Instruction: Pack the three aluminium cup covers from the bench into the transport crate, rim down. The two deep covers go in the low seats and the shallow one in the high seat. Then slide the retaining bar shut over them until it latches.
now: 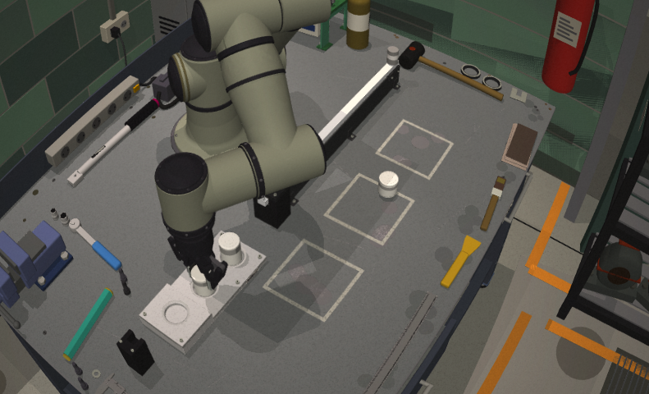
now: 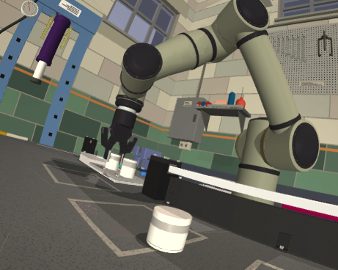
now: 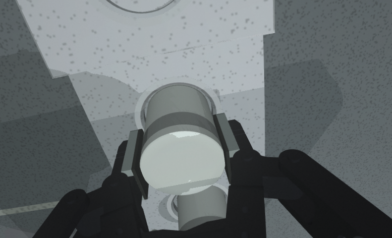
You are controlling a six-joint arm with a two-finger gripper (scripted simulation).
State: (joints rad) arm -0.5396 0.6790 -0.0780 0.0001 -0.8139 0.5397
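The lower part of a deep aluminium cover [image 1: 201,283] [image 2: 112,161] [image 3: 180,138] is hidden in the middle low seat of the pale transport crate [image 1: 203,293], and it is held by my closed gripper [image 1: 204,274] [image 2: 115,156] [image 3: 180,147]. A second deep cover [image 1: 229,248] [image 2: 128,169] [image 3: 201,209] stands in the other low seat beside it. The raised high seat [image 1: 175,312] [image 3: 139,6] at the crate's near end is an empty round recess. The shallow cover [image 1: 388,184] [image 2: 169,228] stands in the middle taped square on the bench. The white retaining bar [image 1: 359,100] [image 2: 260,192] runs along its black rail away from the crate.
The robot arm [image 1: 240,122] leans over the crate. A blue vise [image 1: 20,256], a ratchet [image 1: 96,246], a green tube [image 1: 87,323] and a black block [image 1: 135,351] lie around the crate. Two other taped squares [image 1: 313,279] [image 1: 414,148] hold nothing.
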